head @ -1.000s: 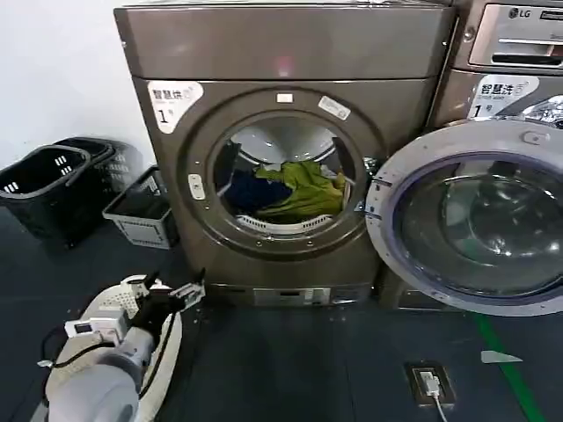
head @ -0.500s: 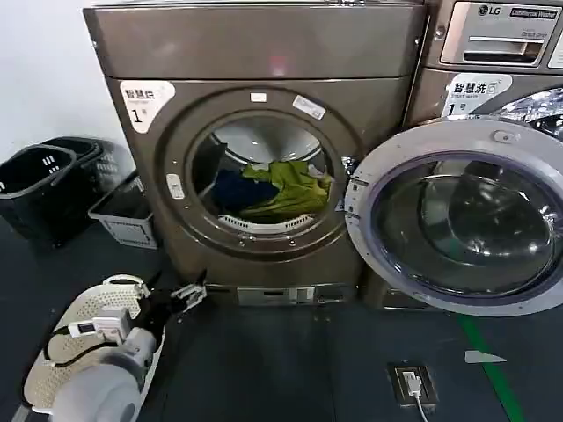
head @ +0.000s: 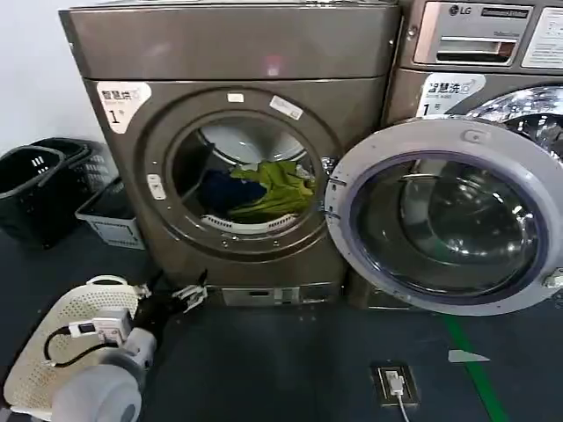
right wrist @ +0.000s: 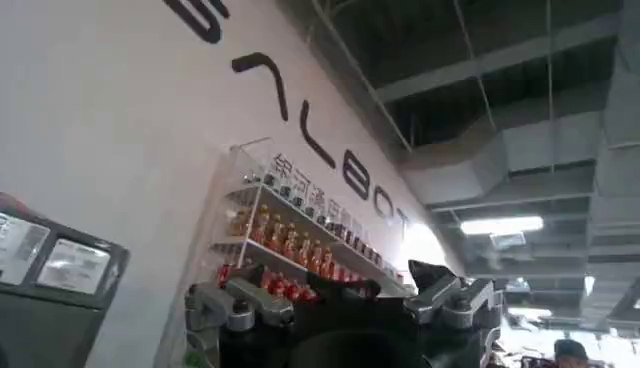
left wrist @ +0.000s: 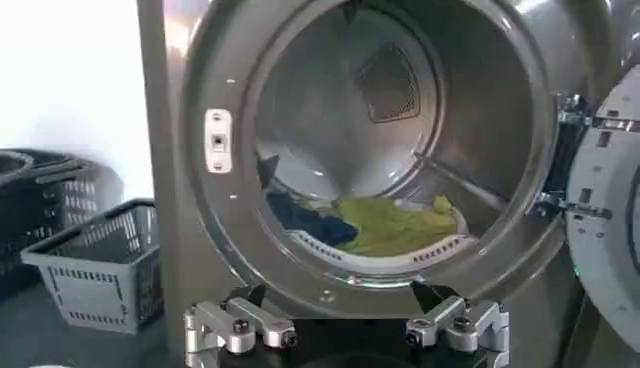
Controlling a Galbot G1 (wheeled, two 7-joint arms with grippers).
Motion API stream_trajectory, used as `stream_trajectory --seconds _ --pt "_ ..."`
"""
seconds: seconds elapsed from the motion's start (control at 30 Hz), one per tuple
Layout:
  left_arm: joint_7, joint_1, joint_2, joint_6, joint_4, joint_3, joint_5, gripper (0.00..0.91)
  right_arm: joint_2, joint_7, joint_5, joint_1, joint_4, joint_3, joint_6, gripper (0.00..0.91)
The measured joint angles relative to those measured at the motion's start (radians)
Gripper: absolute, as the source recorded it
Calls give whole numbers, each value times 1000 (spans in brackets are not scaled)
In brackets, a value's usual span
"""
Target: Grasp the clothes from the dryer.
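Your left hand [head: 189,293] hangs low, fingers spread and empty, just before the dryer [head: 237,53] base, below its porthole. The open stance suits a reach into the drum. The clothes [head: 264,186], an olive garment over a navy one, lie on the drum floor, well apart from the hand. Your right hand [right wrist: 345,300] points upward toward a wall, fingers parted, idle.

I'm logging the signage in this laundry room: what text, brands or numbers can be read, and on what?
"1": white sticker on the dryer; its Chinese characters read 智慧烘.
"LG": panel of the neighbouring machine; the words beside it are too small.
"1": that machine's sticker.
"ALBOT": large wall lettering, partly cut off.
Small door stickers: unreadable.
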Motion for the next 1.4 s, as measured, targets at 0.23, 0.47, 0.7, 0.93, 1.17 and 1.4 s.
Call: stream_trajectory --seconds 0.23,0.47,0.7,0.93,1.17,1.4 --pt "0 -4 -5 0 1 9 4 907 -1 -2 0 0 -2 -1 4 907" --pt "6 -11 -7 0 8 17 13 907 -5 -8 1 1 -6 -1 13 907" --pt "17 -25 -15 0 22 32 26 907 -3 -21 0 1 -8 2 20 907" --pt "24 -38 -16 0 34 37 35 907 -1 -31 2 2 -12 -4 42 907" --pt "30 -52 -13 0 45 47 38 907 0 -34 2 2 -13 -4 53 907" --pt "31 -60 -13 0 55 54 40 907 1 -35 2 0 -12 -4 59 907"
